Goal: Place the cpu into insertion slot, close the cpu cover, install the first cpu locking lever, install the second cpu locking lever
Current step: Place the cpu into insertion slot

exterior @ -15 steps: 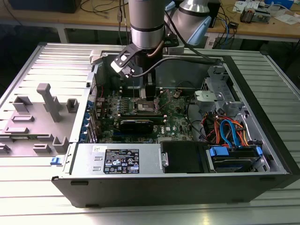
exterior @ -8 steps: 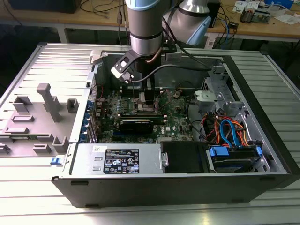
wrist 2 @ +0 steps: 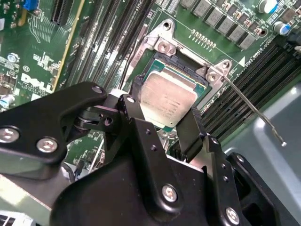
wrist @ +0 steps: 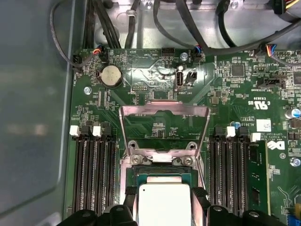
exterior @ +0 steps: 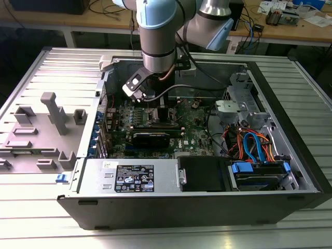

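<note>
Where jaws seemingly clamp, cpu [wrist 2: 168, 101] silver-grey; square.

The cpu [wrist: 163, 207], silver top up, is held between the black jaws of the gripper [wrist: 164, 197], one jaw against each of two opposite edges, right over the insertion slot [wrist: 141, 173] of the green motherboard [wrist: 235, 89]. The cpu cover [wrist: 163, 111] stands swung open just beyond, the board showing through its window. Black memory slots [wrist: 94, 174] run along both sides.
</note>
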`<control>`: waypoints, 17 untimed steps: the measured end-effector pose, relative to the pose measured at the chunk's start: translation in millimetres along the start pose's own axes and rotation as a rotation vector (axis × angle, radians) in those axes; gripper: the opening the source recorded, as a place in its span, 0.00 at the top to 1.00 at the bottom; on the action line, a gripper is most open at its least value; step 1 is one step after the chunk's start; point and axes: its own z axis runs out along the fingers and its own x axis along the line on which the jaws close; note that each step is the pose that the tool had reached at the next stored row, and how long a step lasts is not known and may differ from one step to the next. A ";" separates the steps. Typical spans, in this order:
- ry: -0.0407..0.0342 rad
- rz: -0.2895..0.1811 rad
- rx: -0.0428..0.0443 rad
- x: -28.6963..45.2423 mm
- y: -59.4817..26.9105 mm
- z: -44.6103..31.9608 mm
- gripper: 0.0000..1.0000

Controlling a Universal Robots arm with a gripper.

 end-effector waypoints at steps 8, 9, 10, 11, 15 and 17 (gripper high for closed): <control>-0.0017 0.017 -0.0004 0.2 -1.0 7.2 0.46; -0.0016 0.016 -0.0003 0.2 -1.1 8.2 0.46; -0.0018 0.016 -0.0002 0.7 -1.2 8.6 0.46; -0.0018 0.016 -0.0002 1.0 -1.2 8.7 0.46; -0.0033 0.032 -0.0005 3.2 -1.1 9.0 0.46; -0.0041 0.038 -0.0006 3.3 -1.1 9.2 0.46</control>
